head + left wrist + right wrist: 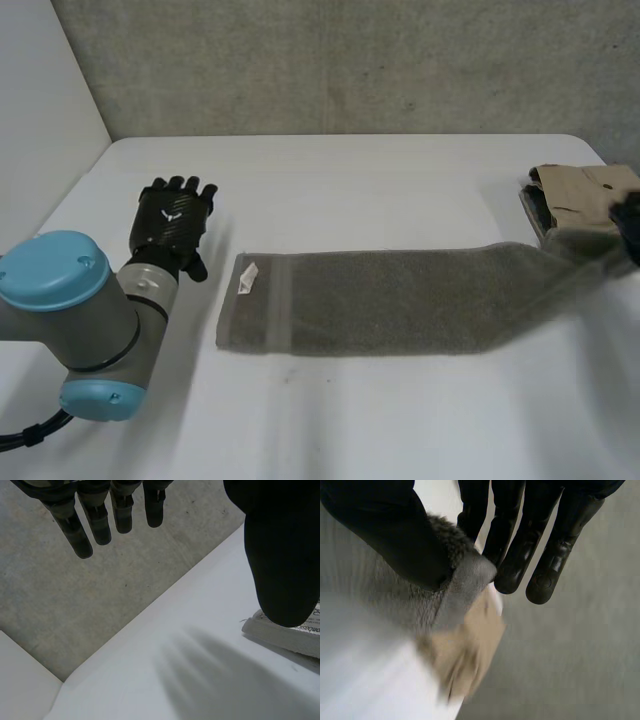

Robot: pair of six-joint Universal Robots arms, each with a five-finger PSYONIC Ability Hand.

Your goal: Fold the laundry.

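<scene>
Nearest the camera, the left arm (70,320) comes in from the left side of the counter (400,420). The left hand (175,215) at its end is just beside the left end of the towel and apart from it. In the left wrist view its fingers (100,525) are straight and spread, with the thumb held wide. It grips nothing.

The grey towel (400,300) lies across the middle of the counter as one long folded strip. Most of its length is flat. A small white tag (248,278) sits on its left end. Its right end is raised off the counter, up to the right hand (628,225) at the right edge.

In the right wrist view, the right hand (390,535) is clamped on that end of the towel, the cloth pinched between thumb and fingers.

Just past that grip, a folded tan cloth (585,190) lies at the far right corner of the counter. A grey wall (330,60) stands behind.
</scene>
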